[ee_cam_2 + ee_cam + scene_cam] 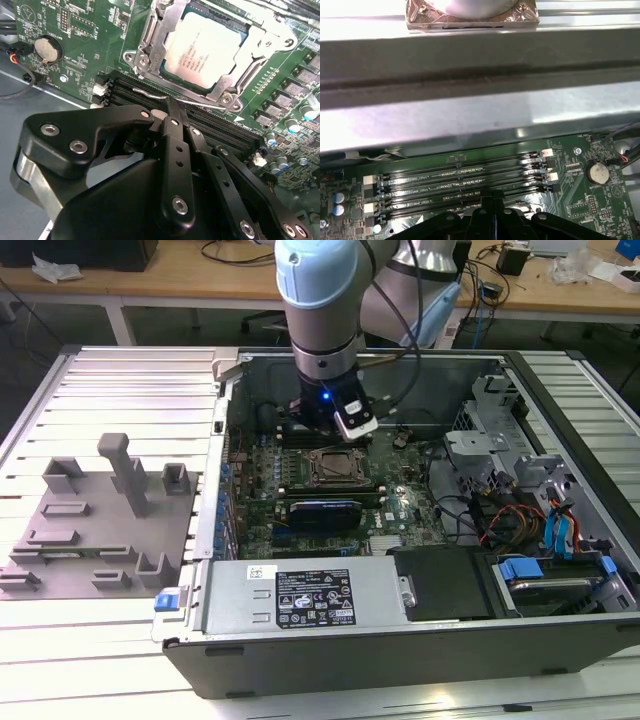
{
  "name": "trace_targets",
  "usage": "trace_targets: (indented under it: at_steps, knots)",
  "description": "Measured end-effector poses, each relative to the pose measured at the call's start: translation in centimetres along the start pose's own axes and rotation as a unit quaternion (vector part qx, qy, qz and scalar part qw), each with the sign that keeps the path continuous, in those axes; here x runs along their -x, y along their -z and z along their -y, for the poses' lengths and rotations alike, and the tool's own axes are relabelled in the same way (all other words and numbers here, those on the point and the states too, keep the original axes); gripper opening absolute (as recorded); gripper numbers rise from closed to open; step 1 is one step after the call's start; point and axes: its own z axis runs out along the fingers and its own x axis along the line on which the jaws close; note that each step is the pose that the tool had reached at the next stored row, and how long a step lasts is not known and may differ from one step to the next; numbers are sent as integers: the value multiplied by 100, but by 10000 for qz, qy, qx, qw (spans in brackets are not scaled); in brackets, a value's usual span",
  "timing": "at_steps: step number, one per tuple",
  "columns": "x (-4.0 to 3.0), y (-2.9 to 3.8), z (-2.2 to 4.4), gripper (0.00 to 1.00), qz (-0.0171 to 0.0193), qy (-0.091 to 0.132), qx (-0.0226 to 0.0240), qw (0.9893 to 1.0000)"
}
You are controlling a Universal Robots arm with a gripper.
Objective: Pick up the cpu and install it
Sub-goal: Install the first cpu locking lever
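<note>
Inside socket per second wrist view: cpu (206, 49) seated; end effector (175, 107) pinched narrow, empty, over RAM slots (460, 182).

The chip (210, 50) lies in its socket frame (150, 35) on the circuit board (400, 510) inside the computer case (400, 640); the tray (90, 530) lies beside the case's edge, on the exterior view's left.

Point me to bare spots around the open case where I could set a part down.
Free: the ribbed tabletop in front of the grey tray, and the strip past the case's far side on the exterior view's right. Crowded: the motherboard around the cpu, where the end effector hangs over the memory slots.
</note>
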Motion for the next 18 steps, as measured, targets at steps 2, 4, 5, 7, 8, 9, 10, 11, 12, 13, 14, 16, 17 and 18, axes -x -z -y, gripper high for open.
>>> trace_targets:
  at_steps: [2,4,5,7,8,9,10,11,12,13,14,16,17,18]
  knots:
    - [-9,-5,-2,11,22,-26,-3,10000]
    - [-14,-18,-3,11,81,-69,-6,9999]
    - [-15,-22,-3,11,100,-82,-9,9999]
    - [-21,-35,0,11,153,-129,-28,9998]
    - [-24,-39,1,11,162,-149,-41,9997]
    - [-27,-44,3,11,173,-184,-59,9997]
    - [-28,-48,4,11,184,-218,-75,9996]
    - [-29,-52,5,11,198,-274,-89,9994]
    - [-29,-55,5,11,210,-322,-97,9992]
    - [-30,-59,6,11,231,-414,-113,9988]
    - [-30,-62,5,11,241,-453,-120,9986]
    - [-33,-67,-8,11,250,-491,-128,9984]
    - [-35,-71,-18,11,255,-513,-131,9983]
    - [-36,-74,-26,11,259,-529,-133,9982]
